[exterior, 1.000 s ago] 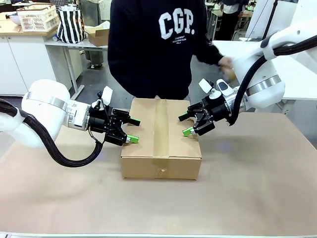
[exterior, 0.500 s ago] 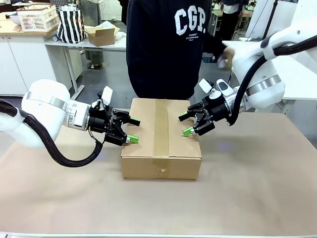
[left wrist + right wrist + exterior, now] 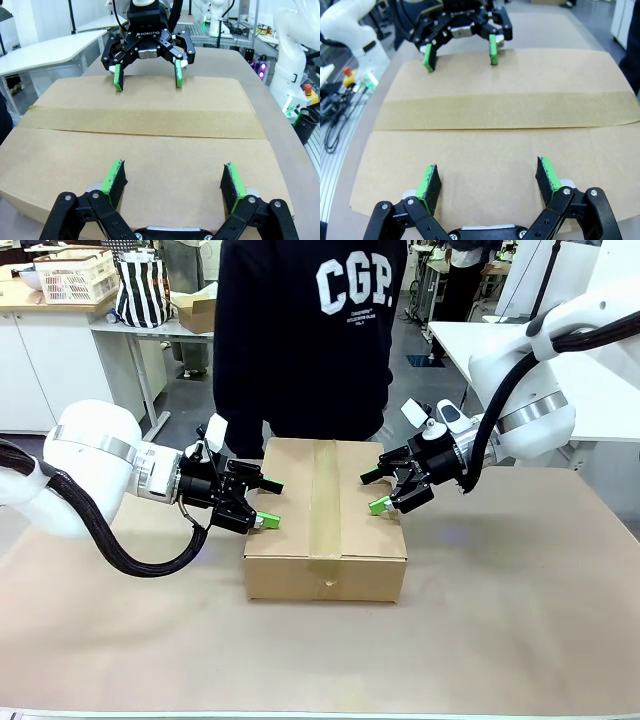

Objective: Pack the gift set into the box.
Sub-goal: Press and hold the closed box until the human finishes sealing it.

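Observation:
The box point(image 3: 325, 525) is a brown cardboard carton in the middle of the table, its top flaps shut and taped along the centre seam point(image 3: 145, 122). My left gripper point(image 3: 268, 502) hovers open over the box's left edge, nothing between its green pads point(image 3: 114, 177). My right gripper point(image 3: 373, 491) hovers open over the box's right edge, also holding nothing; its pads point(image 3: 547, 175) stand wide apart above the box top point(image 3: 500, 110). Each wrist view shows the other gripper facing it across the carton. The gift set is out of view.
A person in a dark sweatshirt point(image 3: 310, 330) stands at the far side just behind the box. The brown table surface point(image 3: 500, 620) is open in front and to the right. Shelves, a basket point(image 3: 75, 275) and a small carton point(image 3: 195, 310) lie far back.
The person has shifted back to the left behind the box and drawn the arm in. Both grippers and the box have stayed put.

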